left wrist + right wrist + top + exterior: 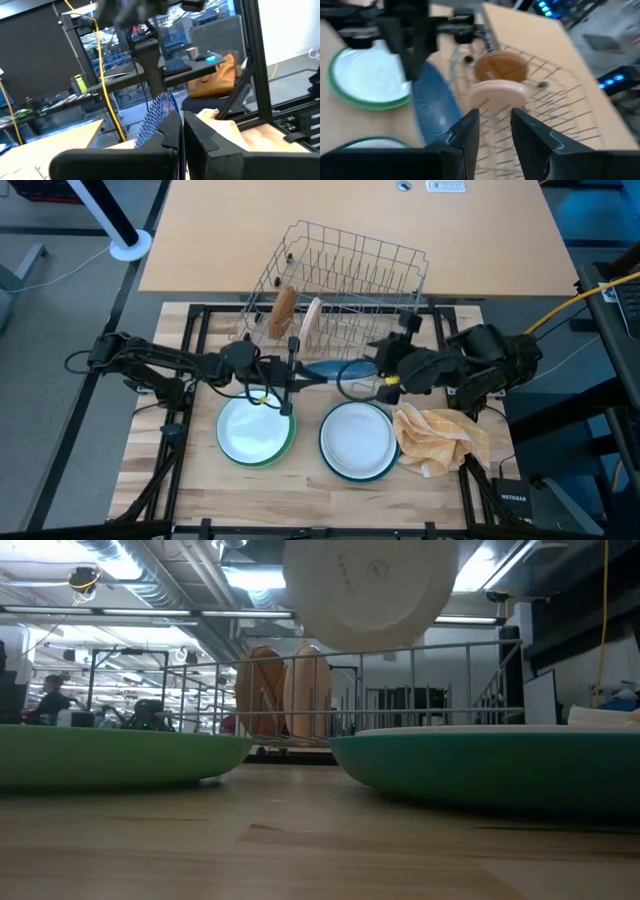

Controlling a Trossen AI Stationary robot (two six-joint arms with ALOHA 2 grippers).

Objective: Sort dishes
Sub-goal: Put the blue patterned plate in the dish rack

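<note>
A blue patterned plate (328, 369) (157, 115) (436, 105) stands on edge in the air between my two grippers. The low view shows its pale underside (370, 585). My left gripper (300, 372) (182, 122) is shut at the plate's left rim. My right gripper (362, 370) (495, 125) is open at the opposite rim, with the plate beside one finger and nothing in its gap; whether it touches I cannot tell. On the table lie a white plate on a green one (256, 430) and a white plate on a teal one (357, 442). My left gripper has the blue plate by its rim (167, 119), at the fingertips, which come level from the table's left. The finger hides the exact place of contact. The plate is lifted clear of the table, standing on edge with its patterned face toward the far side.
The grey wire rack (340, 280) stands just behind the grippers, with a brown plate (284, 310) and a tan plate (311, 320) upright in its left end. A crumpled yellow checked cloth (440, 438) lies right of the teal plate.
</note>
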